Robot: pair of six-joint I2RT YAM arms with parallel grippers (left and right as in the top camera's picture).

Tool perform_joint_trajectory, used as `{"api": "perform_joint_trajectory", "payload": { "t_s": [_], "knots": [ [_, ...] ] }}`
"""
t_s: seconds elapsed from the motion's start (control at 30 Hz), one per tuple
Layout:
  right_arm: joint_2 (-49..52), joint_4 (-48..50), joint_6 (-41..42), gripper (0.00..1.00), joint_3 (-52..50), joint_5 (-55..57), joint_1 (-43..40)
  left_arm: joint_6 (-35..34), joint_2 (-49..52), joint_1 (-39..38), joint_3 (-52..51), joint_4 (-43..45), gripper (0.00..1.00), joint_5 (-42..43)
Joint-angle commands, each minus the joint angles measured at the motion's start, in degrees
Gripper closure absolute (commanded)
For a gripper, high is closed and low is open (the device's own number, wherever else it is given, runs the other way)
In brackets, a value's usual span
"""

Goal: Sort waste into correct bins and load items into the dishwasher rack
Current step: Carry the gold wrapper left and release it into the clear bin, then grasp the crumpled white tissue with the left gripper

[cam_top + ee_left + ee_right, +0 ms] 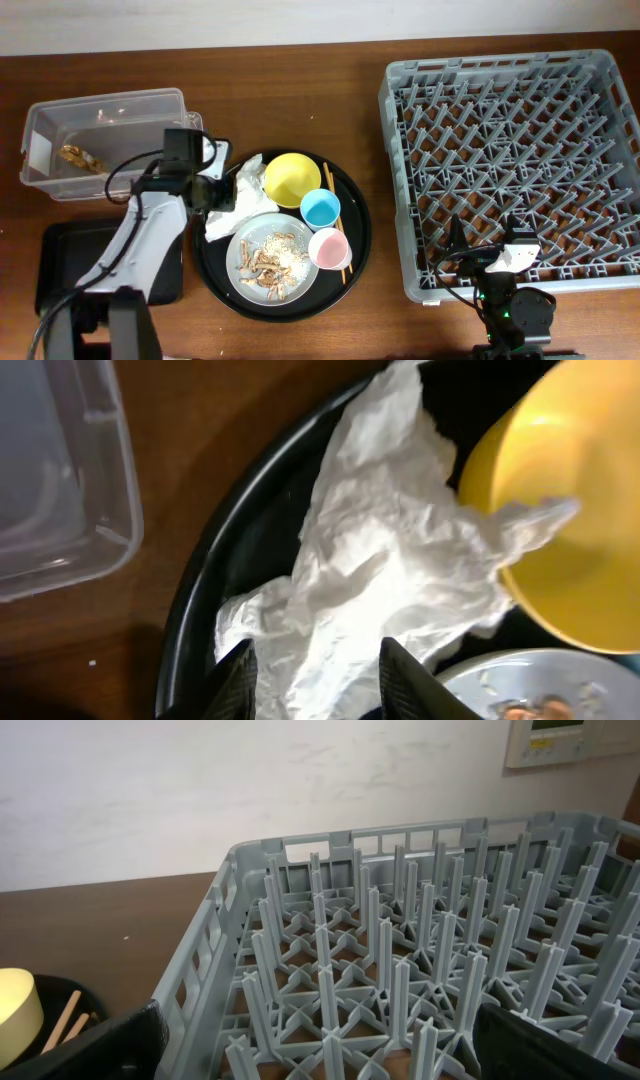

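The left claw [318, 666], closest to the lens, is part open just above the crumpled white napkin [380, 560], not yet gripping it. The napkin lies on the left side of the round black tray [228, 535], with one corner draped over the rim of the yellow bowl [570, 510]. We read this as the waste-sorting step, caught just before the grasp with the lift not yet made.

From overhead, the clear tub [100, 140] sits just left of the round tray with a brownish wrapper [80, 157] inside. The shallow black tray [60, 270] lies nearer the arm's base. The plate [240, 250] holds the food scraps [272, 262]. The blue cup [320, 208], pink cup [328, 247] and chopsticks [337, 225] share the round tray with it. The right claw [330, 1062] hangs with its fingers spread wide and holding nothing, at the near edge of the rack [400, 920], which has no dish in it.

In our judgement the next move is to close the fingers on the napkin, then make a straight lift, high enough for the paper to peel off the bowl without tugging it. A short carry left to a bin would follow, probably to the tub.
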Motion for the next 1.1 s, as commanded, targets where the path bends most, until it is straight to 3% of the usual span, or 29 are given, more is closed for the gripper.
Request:
{"api": "perform_joint_trajectory", "payload": {
  "t_s": [0.0, 0.23, 0.3, 0.37, 0.43, 0.53, 0.8, 0.93, 1.0, 1.07],
  "knots": [
    [-0.42, -0.22, 0.22, 0.01, -0.42, 0.48, -0.42, 4.85, 3.1, -1.38, -0.5, 0.0, 0.6, -2.71],
    [-0.42, -0.22, 0.22, 0.01, -0.42, 0.48, -0.42, 4.98, 8.11, -1.38, -0.48, 0.79, 0.62, -2.67],
    [-0.42, -0.22, 0.22, 0.01, -0.42, 0.48, -0.42, 4.94, 8.11, -1.38, -0.48, 0.81, 0.76, -2.67],
    [-0.42, -0.22, 0.22, 0.01, -0.42, 0.48, -0.42, 3.43, 8.09, -1.38, -0.48, 0.61, 0.82, -2.64],
    [-0.42, -0.22, 0.22, 0.01, -0.42, 0.48, -0.42, 3.43, 7.76, -1.38, -0.48, 0.57, 0.99, -2.67],
    [-0.42, -0.22, 0.22, 0.01, -0.42, 0.46, -0.42, 1.9, 4.79, -1.38, -0.48, -0.39, 1.0, -2.27],
    [-0.42, -0.2, 0.22, 0.01, -0.42, 0.46, -0.42, 0.17, -19.47, -1.38, -0.48, -0.9, 1.0, -0.74],
    [-0.44, -0.22, 0.22, 0.01, -0.42, 0.48, -0.42, -2.75, -22.58, -1.38, -0.48, -1.27, 0.99, -0.74],
    [-0.42, -0.22, 0.22, 0.01, -0.42, 0.48, -0.42, -4.37, -23.3, -1.36, -0.48, 1.66, 0.99, -0.79],
    [-0.42, -0.22, 0.22, 0.01, -0.42, 0.48, -0.42, -4.37, -23.89, -1.18, -0.48, 12.22, 1.0, -8.39]
  ]
}}
